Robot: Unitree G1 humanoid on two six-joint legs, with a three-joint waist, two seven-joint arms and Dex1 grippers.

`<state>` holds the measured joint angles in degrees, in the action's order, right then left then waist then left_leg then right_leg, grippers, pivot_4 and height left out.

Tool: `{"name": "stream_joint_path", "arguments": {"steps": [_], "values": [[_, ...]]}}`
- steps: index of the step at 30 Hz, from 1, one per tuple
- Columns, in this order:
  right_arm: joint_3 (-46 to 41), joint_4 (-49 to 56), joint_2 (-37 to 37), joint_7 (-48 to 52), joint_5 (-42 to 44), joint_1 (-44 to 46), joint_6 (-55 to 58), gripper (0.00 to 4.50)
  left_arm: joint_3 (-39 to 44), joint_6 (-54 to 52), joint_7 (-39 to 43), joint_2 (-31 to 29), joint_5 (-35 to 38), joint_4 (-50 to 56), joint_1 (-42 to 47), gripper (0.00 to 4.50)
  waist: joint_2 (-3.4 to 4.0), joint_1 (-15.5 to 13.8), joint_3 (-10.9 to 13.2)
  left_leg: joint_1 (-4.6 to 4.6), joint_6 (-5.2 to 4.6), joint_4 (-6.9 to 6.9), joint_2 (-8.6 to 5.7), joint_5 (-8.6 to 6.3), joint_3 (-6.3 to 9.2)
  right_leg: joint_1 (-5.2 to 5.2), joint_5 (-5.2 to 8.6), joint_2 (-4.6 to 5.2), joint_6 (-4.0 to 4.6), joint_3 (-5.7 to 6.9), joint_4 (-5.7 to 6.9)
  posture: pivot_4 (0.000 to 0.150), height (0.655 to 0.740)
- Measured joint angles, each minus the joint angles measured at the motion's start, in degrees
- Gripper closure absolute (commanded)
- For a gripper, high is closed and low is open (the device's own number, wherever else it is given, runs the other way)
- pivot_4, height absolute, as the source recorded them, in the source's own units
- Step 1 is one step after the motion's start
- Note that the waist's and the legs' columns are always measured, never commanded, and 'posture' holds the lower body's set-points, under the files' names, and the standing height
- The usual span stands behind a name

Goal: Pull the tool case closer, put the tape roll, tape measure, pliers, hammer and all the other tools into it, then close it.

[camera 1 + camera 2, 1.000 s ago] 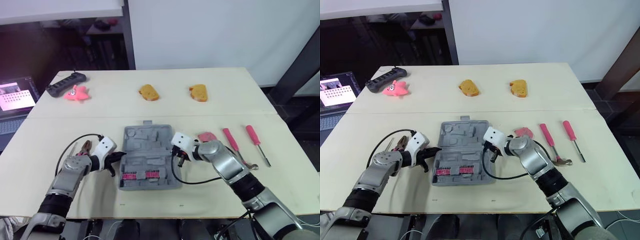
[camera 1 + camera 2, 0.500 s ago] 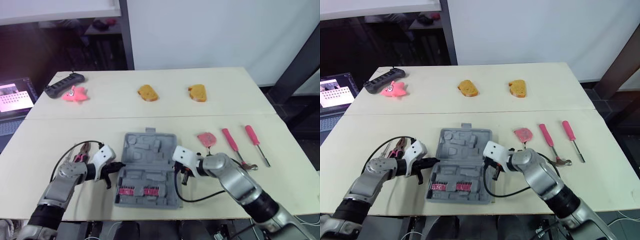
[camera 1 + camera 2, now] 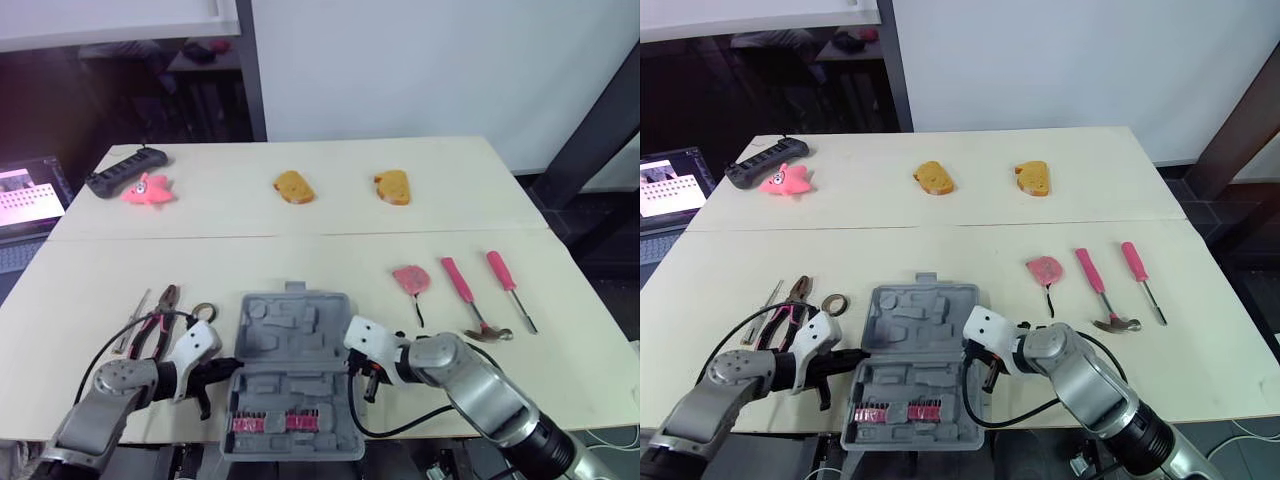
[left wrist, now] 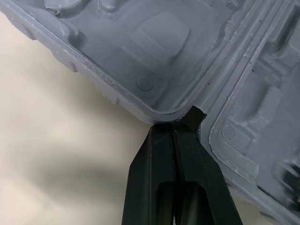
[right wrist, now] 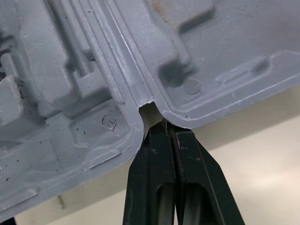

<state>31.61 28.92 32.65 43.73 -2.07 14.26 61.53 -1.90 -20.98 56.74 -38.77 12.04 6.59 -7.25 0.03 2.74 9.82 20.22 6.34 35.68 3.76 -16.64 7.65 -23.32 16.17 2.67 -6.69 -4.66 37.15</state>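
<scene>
An open grey tool case (image 3: 290,330) lies at the near edge of a pale tabletop (image 3: 330,215), right in front of the robot. It looks pulled in as close as it can come, so the first step seems done or nearly done.

The left gripper (image 4: 174,129) has its two black fingers pressed together, with the tips lodged in the hinge notch on the case's left side. The right gripper (image 5: 169,127) is likewise pressed together, with its tips at the matching notch on the right side. Neither one holds a tool.

No loose tool is in the case yet, and the lid is still open, so all the packing and the closing remain. The near half holds only a row of pink bits (image 3: 268,423).

To the left of the case lie one pair of pliers (image 3: 160,325), one tape roll (image 3: 203,311) just beside them, and one thin metal tool (image 3: 133,312) too small to identify. To the right, well apart from the case, lie one pink tape measure (image 3: 411,279), one hammer with a pink handle (image 3: 465,295), and one screwdriver with a pink handle (image 3: 508,280). That makes six tools still to pack.

Along the far side of the tabletop are two orange pieces (image 3: 294,186) (image 3: 392,186), one pink toy (image 3: 146,189) and one black power strip (image 3: 125,169).
</scene>
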Motion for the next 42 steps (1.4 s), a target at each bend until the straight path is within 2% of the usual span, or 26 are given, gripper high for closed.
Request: {"name": "stream_joint_path", "arguments": {"steps": [13, 21, 42], "values": [[2.66, 2.90, 1.79, -0.62, 2.44, 0.19, 2.76, 4.43, 0.66, -1.92, -1.07, -1.54, 1.24, 3.23, -3.26, 4.50, -0.05, 0.22, -0.02, 0.00, 0.00, -0.08, 0.00, 0.00, 0.00, -0.06, 0.07, 0.00, 0.05, 0.00, -0.02, 0.150, 0.7400], [2.80, 1.22, 0.37, -2.01, 3.12, 0.87, 2.18, 4.43, 1.06, -2.46, -0.85, -2.33, 1.81, 2.67, -3.33, 4.50, -0.23, 1.20, -0.14, -0.10, 0.00, -0.13, 0.01, 0.00, 0.00, -0.03, 0.15, 0.00, 0.19, 0.00, -0.01, 0.150, 0.7400], [1.58, -0.81, 0.52, -2.89, 4.49, 0.60, 0.34, 4.43, 1.76, -3.23, -0.73, -3.14, 3.47, 1.25, -3.22, 4.50, -0.36, 1.32, -0.20, -0.29, 0.01, -0.47, 0.01, 0.00, 0.00, -0.04, 0.30, -0.01, 0.02, -0.02, -0.02, 0.150, 0.7400]]}}
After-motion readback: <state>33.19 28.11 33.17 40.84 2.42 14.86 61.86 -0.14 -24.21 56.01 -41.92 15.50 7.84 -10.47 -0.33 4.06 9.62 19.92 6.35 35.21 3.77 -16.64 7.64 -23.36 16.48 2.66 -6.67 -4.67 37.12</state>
